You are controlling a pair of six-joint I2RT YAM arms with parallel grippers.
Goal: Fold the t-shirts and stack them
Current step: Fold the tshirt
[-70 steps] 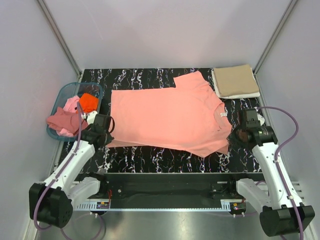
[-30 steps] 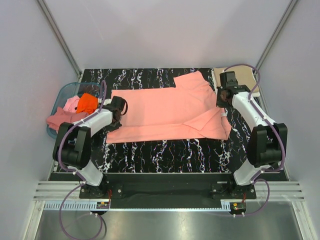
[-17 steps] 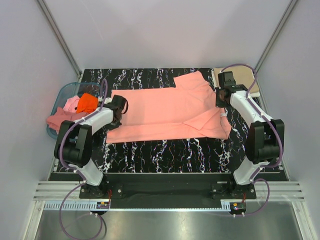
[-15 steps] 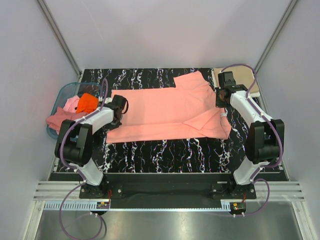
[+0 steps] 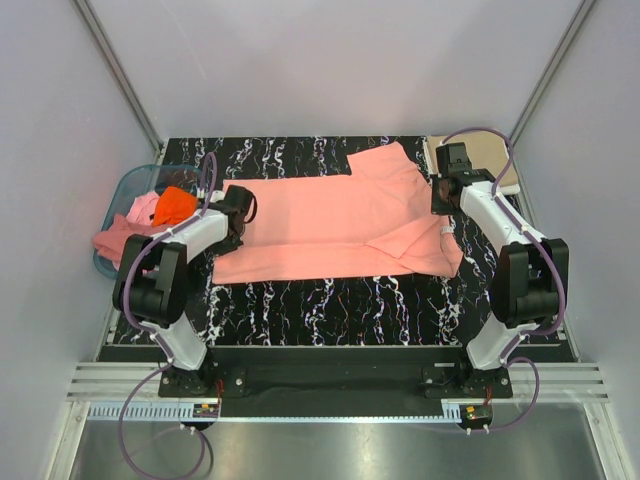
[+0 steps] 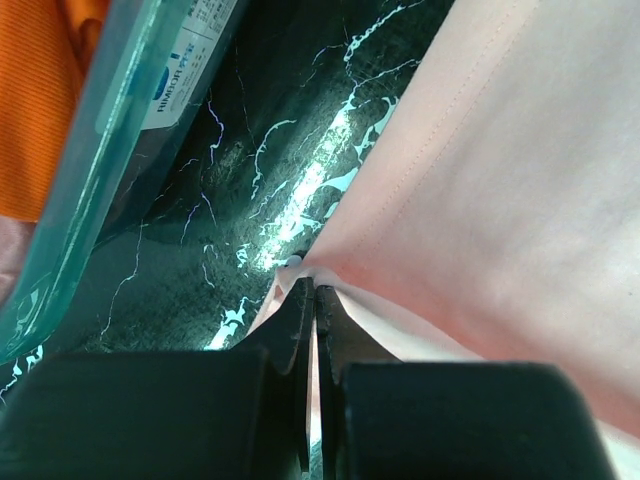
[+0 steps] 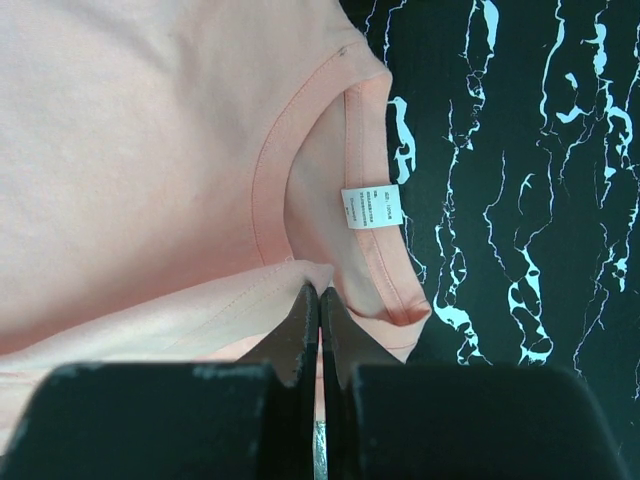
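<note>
A salmon-pink t-shirt (image 5: 330, 220) lies spread on the black marbled table, its near edge folded up over its middle. My left gripper (image 5: 236, 207) is shut on the shirt's hem corner at the left; in the left wrist view (image 6: 312, 300) the fabric (image 6: 500, 200) is pinched between the fingers. My right gripper (image 5: 443, 190) is shut on a fabric edge next to the collar; in the right wrist view (image 7: 320, 300) the white neck label (image 7: 372, 207) lies just beyond the fingertips. A folded tan t-shirt (image 5: 490, 160) lies at the back right.
A translucent teal basket (image 5: 130, 185) stands at the left edge and holds orange (image 5: 176, 204), light pink and dusty rose (image 5: 118, 240) tees. Its wall shows in the left wrist view (image 6: 110, 150), close to the left gripper. Grey walls enclose the table.
Both grippers have carried the shirt's near edge away from the front of the table and over its middle, making a fold. In the last half second the left gripper crept slightly further back.
</note>
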